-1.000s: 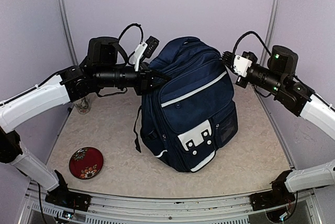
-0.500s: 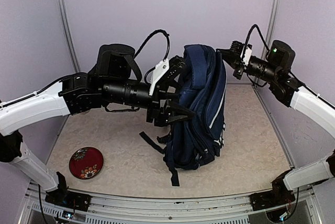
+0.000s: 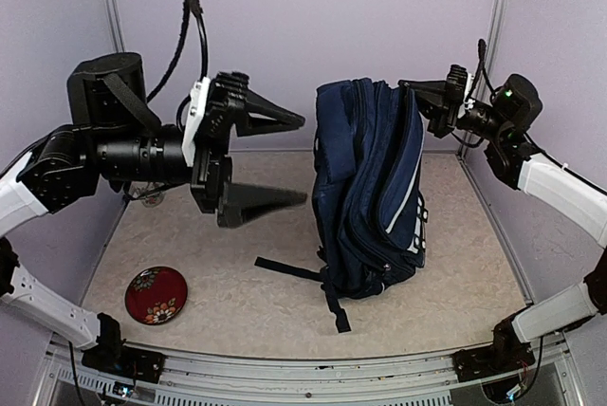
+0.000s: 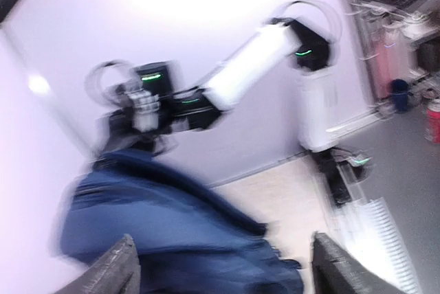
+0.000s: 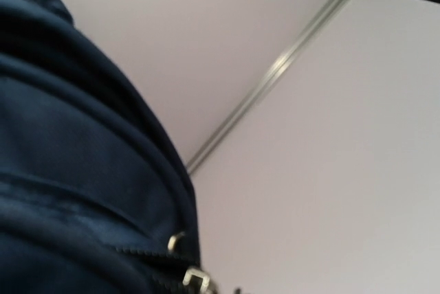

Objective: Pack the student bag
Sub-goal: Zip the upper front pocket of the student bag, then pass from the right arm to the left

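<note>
Big change from a second ago: the student bag [image 3: 370,188] was upright with the front pockets facing the camera. Now it stands upright on the counter [image 3: 455,273] in the middle of the overhead view, narrow side toward the camera. One dark strap [image 3: 289,270] trails out to the lower left.

The left gripper [image 3: 304,161] was closed at the bag's top edge back then. Now it sits left of centre with its jaws spread wide, nothing between them, well apart from the bag. Its wrist view is one big smear, so I reckon that arm is mid-swing.

The right gripper [image 3: 417,95] has its jaws clenched right against the bag's upper right corner. Its own camera shows navy fabric and a couple of metal zip pulls [image 5: 185,277] up close. The gripper is actually pinching the bag.

My guess is that packing proper hasn't started. The bag is stood up with the zips on top, and the left arm is free to work one open. If the right arm is what's propping it up, the bag could flop over. Only a red dish [image 3: 156,294] sits at lower left.
</note>
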`<action>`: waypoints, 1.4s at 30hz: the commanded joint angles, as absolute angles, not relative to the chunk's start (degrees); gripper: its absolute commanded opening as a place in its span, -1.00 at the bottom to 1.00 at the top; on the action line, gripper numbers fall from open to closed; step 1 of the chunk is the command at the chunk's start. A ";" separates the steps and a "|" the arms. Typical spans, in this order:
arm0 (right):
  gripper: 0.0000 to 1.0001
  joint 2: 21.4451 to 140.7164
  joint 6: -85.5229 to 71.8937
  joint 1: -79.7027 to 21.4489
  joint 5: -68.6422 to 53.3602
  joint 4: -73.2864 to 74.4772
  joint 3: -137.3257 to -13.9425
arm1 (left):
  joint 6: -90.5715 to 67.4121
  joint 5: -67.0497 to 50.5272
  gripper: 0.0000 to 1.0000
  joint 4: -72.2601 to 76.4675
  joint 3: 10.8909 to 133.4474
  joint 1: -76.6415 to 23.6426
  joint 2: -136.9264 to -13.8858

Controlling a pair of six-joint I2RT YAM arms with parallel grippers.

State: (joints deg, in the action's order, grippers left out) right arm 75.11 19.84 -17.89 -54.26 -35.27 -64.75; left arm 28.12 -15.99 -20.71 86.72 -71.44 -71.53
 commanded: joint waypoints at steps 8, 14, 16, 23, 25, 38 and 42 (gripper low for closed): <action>-1.00 71.37 10.08 -17.36 -56.30 -53.21 -69.39 | 36.66 -14.54 0.57 -3.70 90.89 -41.81 -86.77; -1.00 71.22 10.00 -17.31 -56.68 -51.92 -69.05 | 47.48 -22.95 0.86 -1.71 100.59 -48.53 -97.31; -1.00 71.19 10.66 -17.36 -56.83 -50.30 -69.26 | 52.10 -22.24 0.97 0.03 99.76 -51.47 -98.05; -1.00 70.82 23.19 -21.36 -54.56 -41.55 -69.58 | 52.23 -26.04 0.98 -2.80 105.43 -56.31 -101.99; -1.00 70.50 27.04 -23.32 -53.99 -38.48 -70.20 | 50.51 -29.11 0.98 -2.75 105.83 -56.49 -101.72; -1.00 65.08 36.64 -28.56 -51.64 -31.69 -69.03 | 50.39 -26.90 0.39 -11.40 106.96 -57.00 -102.93; -1.00 63.96 37.57 -28.56 -48.89 -30.94 -68.69 | 52.67 -24.55 -0.49 -10.27 102.77 -57.15 -100.27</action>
State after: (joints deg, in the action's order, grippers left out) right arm 70.13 36.56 -27.40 -56.10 -20.64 -65.28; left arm 50.83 -28.34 -9.72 105.71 -57.14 -101.86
